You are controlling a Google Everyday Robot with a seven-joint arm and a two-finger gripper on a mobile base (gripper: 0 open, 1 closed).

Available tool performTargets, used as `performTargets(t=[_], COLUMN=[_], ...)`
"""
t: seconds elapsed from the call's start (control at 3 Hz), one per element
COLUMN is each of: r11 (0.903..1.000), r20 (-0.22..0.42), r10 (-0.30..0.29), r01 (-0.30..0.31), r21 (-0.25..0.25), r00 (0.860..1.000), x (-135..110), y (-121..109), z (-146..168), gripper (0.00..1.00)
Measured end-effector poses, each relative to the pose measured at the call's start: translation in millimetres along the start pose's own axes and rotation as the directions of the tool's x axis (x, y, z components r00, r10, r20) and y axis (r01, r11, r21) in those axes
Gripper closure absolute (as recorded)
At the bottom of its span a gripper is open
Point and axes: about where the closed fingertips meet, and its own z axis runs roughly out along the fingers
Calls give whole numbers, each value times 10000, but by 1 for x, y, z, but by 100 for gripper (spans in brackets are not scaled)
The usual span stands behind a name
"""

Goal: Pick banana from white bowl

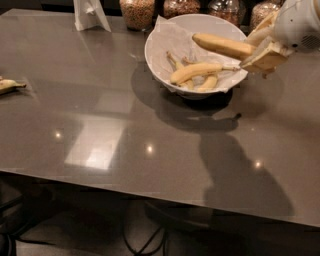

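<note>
The banana (222,46) is long, thick and nearly straight. My gripper (256,49) is shut on its right end at the right rim of the white bowl (160,65). The banana hangs lifted above the bowl, pointing left and clear of the fruit below. Slimmer curved bananas (197,71) lie inside the bowl on a crumpled white paper liner (172,35). The arm comes in from the upper right corner.
Glass jars of grain (137,11) stand in a row behind the bowl. A white folded stand (90,14) is at the back left. A small lone banana (10,86) lies at the table's left edge. The table's front edge runs along the bottom.
</note>
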Motion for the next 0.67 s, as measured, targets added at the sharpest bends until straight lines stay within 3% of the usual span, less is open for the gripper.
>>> performTargets(t=[0.67], r11=[9974], r20=[250], r10=[-454], r01=[467], r21=[-544], r00=[9987], x=[-16], y=[48], z=[-69], gripper=[100])
